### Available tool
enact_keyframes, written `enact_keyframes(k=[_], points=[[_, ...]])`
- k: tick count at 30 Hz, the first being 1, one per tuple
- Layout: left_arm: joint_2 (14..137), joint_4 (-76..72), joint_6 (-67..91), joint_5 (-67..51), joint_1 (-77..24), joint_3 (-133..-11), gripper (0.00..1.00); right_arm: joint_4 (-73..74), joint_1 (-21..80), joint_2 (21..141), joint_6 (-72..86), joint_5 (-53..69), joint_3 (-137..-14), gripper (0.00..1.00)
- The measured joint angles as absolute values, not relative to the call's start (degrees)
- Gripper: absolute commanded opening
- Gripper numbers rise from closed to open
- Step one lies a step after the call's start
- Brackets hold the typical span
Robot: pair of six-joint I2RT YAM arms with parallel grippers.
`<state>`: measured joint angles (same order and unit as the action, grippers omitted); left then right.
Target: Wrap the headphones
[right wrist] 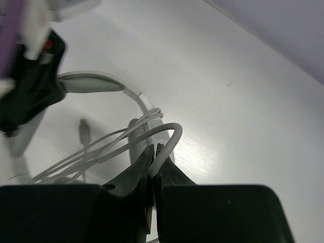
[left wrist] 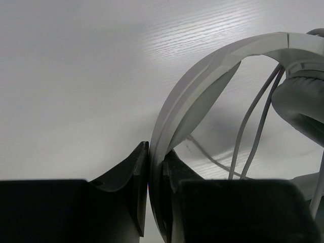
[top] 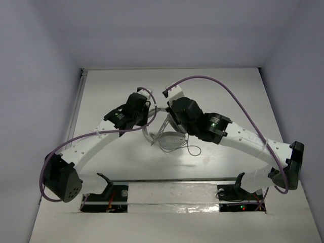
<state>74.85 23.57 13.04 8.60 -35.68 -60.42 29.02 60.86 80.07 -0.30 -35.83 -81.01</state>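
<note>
Item: white plastic over-ear headphones (top: 171, 138), mid white table (top: 111, 86), btwn both arms. Left gripper (left wrist: 155, 152): fingers clamped narrow on curved headband (left wrist: 200, 76). Right gripper (right wrist: 153, 154): fingers pinched on loop of thin white cord (right wrist: 169, 125).

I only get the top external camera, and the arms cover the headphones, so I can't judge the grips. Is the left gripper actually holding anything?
Observer: Yes. The left wrist view shows the left gripper shut on the headband of the headphones, with the band pinched edge-on between its fingers.
Operator: And the right one?
Observer: The right gripper is shut on the cord, which arches up out of its fingertips.
Operator: Where's the cord's end?
Observer: In the right wrist view, what looks like the plug lies on the table, apart from that gripper.
</note>
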Motion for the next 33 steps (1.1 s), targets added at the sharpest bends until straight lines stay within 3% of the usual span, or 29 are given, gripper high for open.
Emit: enact_keyframes(k=[8, 16, 21, 33], points=[[70.83, 26.83, 9.87, 1.19, -35.68, -63.7, 0.0, 24.67, 56.31, 80.4, -0.4, -39.92, -77.54, 0.0], [68.38, 27.77, 9.19, -3.7, -35.05, -66.43, 0.0, 20.25, 51.44, 80.29, 1.65, -40.36, -75.24, 0.11], [68.38, 28.99, 8.73, -6.61, -33.17, -67.18, 0.0, 18.59, 48.75, 79.72, 4.14, -39.35, -72.23, 0.11], [66.57, 30.11, 9.08, -14.74, -27.64, -74.56, 0.0, 6.68, 40.45, 72.69, 13.93, -21.47, -59.46, 0.3]])
